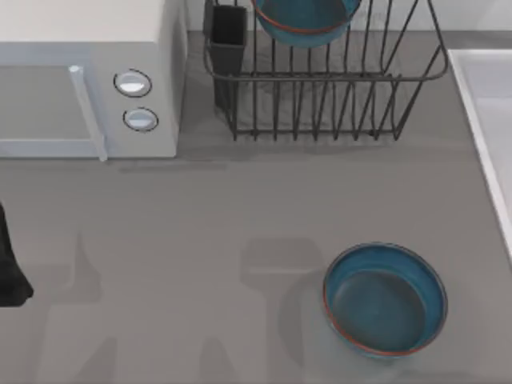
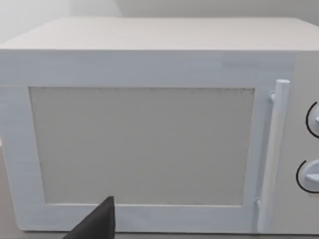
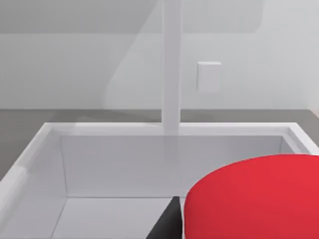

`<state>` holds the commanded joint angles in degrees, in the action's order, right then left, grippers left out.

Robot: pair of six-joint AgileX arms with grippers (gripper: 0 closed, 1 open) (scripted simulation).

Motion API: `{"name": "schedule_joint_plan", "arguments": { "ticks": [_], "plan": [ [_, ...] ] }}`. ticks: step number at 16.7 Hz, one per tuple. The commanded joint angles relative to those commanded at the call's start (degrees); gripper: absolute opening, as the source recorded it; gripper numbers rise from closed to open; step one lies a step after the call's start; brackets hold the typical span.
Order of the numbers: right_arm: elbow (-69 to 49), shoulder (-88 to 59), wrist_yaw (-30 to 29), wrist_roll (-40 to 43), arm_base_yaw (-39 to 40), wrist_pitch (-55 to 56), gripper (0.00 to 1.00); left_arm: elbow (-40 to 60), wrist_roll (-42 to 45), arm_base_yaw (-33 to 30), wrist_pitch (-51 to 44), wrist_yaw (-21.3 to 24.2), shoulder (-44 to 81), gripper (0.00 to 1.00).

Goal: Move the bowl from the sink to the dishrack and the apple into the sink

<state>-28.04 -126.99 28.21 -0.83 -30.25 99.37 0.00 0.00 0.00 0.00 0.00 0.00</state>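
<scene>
A teal-blue bowl (image 1: 306, 20) with a reddish rim leans inside the black wire dishrack (image 1: 320, 96) at the top middle. In the right wrist view the red apple (image 3: 254, 199) hangs close to the camera above the white sink (image 3: 114, 164), and my right gripper (image 3: 237, 233) is shut on it. One dark finger (image 3: 168, 223) shows beside the fruit; the other is hidden behind it. The sink's rim (image 1: 476, 120) runs along the table's right edge. My left arm (image 1: 10, 276) is parked at the far left.
A second, identical bowl (image 1: 386, 298) sits on the table at the lower right. The white microwave (image 1: 80, 80) with two knobs stands at the top left, and the left wrist view faces its door (image 2: 144, 144). A white faucet post (image 3: 171, 74) rises behind the sink.
</scene>
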Motion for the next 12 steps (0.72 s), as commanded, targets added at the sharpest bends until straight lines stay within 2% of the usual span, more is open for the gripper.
{"name": "schedule_joint_plan", "arguments": {
  "ticks": [10,12],
  "plan": [
    [0.00,0.00,0.00,0.00,0.00,0.00,0.98,0.00,0.00,0.00,0.00,0.00,0.00,1.00],
    [0.00,0.00,0.00,0.00,0.00,0.00,1.00,0.00,0.00,0.00,0.00,0.00,0.00,1.00]
  ]
}}
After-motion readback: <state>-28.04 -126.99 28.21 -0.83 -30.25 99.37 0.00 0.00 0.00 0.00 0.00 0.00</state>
